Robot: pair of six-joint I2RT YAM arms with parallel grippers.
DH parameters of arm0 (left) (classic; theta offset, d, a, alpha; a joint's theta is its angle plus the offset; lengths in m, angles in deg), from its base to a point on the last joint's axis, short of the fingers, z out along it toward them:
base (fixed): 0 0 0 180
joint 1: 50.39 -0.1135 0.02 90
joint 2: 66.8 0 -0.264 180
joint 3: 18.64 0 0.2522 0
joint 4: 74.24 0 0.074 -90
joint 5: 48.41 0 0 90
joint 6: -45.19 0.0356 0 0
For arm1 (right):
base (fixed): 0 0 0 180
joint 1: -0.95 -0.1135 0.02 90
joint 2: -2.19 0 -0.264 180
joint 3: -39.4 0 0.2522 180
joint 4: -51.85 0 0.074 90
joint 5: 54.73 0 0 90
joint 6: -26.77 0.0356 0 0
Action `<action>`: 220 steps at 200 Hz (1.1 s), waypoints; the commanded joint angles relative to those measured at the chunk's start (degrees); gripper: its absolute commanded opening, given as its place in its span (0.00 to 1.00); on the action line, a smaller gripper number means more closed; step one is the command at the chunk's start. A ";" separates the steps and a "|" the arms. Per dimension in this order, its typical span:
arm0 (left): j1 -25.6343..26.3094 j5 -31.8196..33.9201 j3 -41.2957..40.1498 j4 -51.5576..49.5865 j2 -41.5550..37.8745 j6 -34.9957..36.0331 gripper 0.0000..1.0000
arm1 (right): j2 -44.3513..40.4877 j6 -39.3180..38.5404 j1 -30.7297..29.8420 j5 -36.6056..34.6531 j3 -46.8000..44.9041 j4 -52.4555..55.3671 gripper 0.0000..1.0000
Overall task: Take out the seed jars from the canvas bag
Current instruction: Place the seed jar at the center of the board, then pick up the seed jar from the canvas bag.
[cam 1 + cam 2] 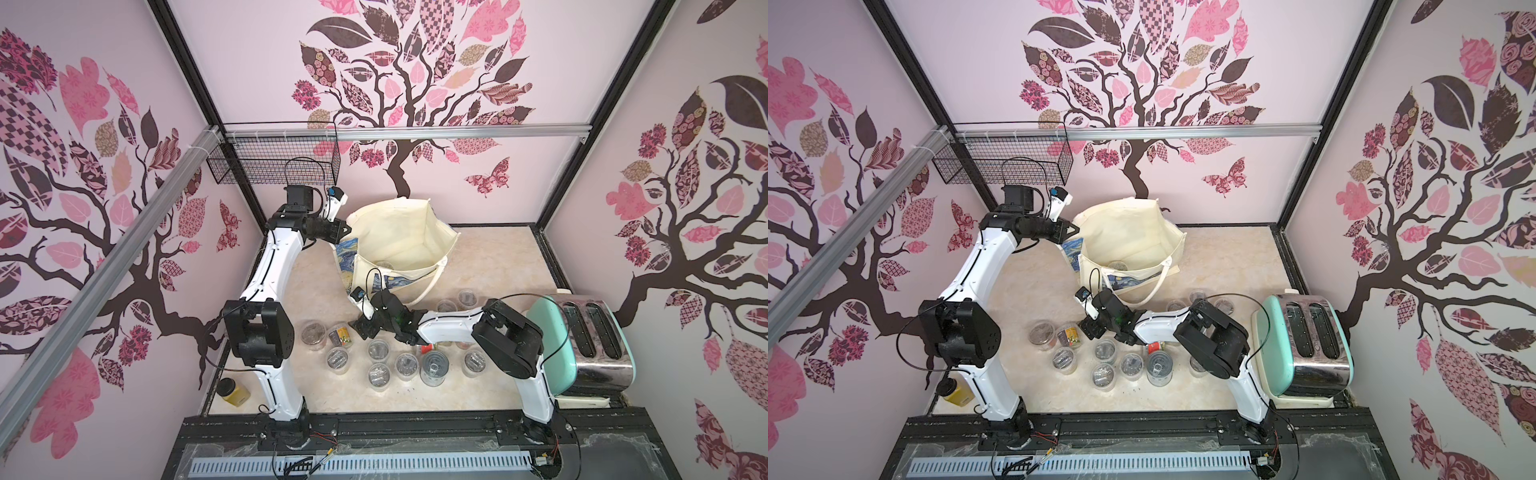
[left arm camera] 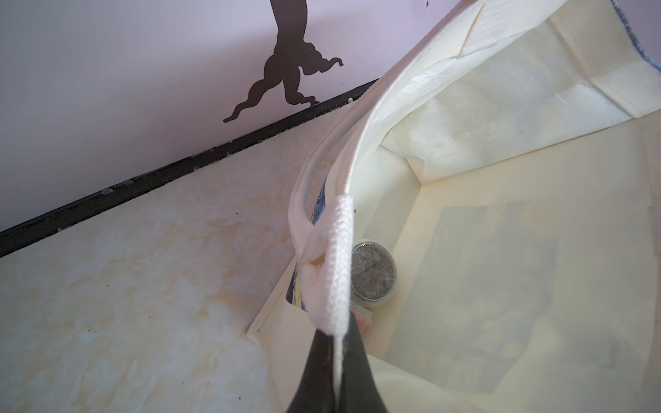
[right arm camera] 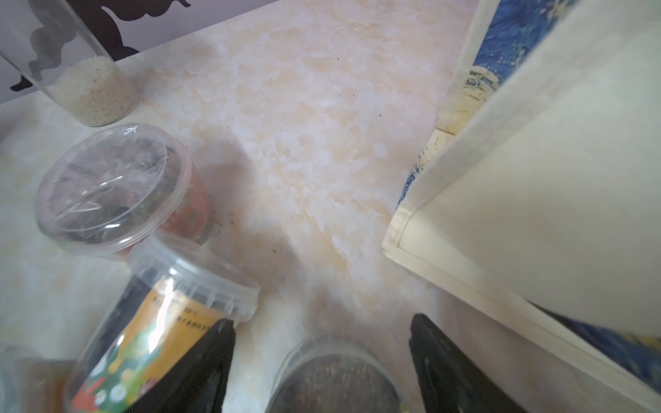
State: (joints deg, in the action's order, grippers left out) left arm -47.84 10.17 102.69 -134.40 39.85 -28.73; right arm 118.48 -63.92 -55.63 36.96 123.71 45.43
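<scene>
The cream canvas bag [image 1: 399, 232] [image 1: 1129, 232] stands open at the back. My left gripper [image 2: 336, 334] [image 1: 343, 230] is shut on its white rope handle [image 2: 332, 257] at the rim. One seed jar [image 2: 373, 273] [image 1: 384, 264] lies on the bag's floor. In front of the bag, several seed jars [image 1: 378, 349] [image 1: 1104, 349] stand on the table. My right gripper [image 3: 321, 320] [image 1: 365, 326] hangs open over them, and a dark-seeded jar [image 3: 336, 375] stands between its fingers, apart from both. An orange-labelled jar [image 3: 161, 321] leans beside one finger.
A mint and steel toaster [image 1: 582, 345] stands at the right. A tin can [image 1: 435, 368] sits among the jars. A mustard-yellow jar [image 1: 235, 392] is by the left arm's base. A tall clear container of pale grains [image 3: 89, 89] stands near the wall. A wire basket [image 1: 270, 160] hangs behind.
</scene>
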 commanded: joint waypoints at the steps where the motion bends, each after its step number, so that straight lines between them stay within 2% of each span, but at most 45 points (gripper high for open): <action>1: -0.36 -0.47 0.34 -0.12 -0.37 2.34 0.00 | -11.68 2.89 -0.39 3.83 -0.92 0.80 0.80; 50: -0.35 -3.70 0.09 0.02 -1.39 2.22 0.00 | -28.76 7.08 -0.38 5.87 -8.56 0.87 0.81; 86: -0.41 -6.10 -0.16 -1.15 -2.38 2.76 0.00 | -35.94 10.89 0.84 0.75 -7.11 8.44 0.82; 104: -0.09 -7.45 -0.25 -2.36 -3.16 4.04 0.00 | -36.13 14.73 4.69 1.84 -3.45 14.83 0.82; 121: 0.55 -7.96 0.17 -4.53 -3.95 6.59 0.00 | -35.43 19.94 10.33 7.05 -1.25 18.06 0.82; 136: 1.37 -7.26 0.54 -5.84 -5.15 8.74 0.00 | -32.95 21.66 13.80 8.74 3.10 23.68 0.81; 155: 3.25 -5.52 -0.05 -6.00 -7.04 11.91 0.00 | -29.04 18.53 14.18 6.16 8.91 31.05 0.83; 185: 7.33 -1.10 -2.76 -6.11 -10.76 16.98 0.00 | -23.70 19.38 14.27 -2.11 13.19 36.59 0.84; 205: 8.85 -1.55 -6.98 -1.84 -13.40 13.62 0.00 | -21.11 20.37 14.30 -2.68 11.56 35.30 0.84; 220: 9.62 -3.62 -7.55 -2.93 -14.20 13.03 0.00 | -20.12 21.59 14.16 -2.82 8.67 33.34 0.83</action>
State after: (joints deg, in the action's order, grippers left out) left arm -39.06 9.10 96.52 -140.28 28.29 -15.62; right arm 95.75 -44.51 -41.36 36.85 134.81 76.86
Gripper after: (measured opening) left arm 0.046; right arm 0.837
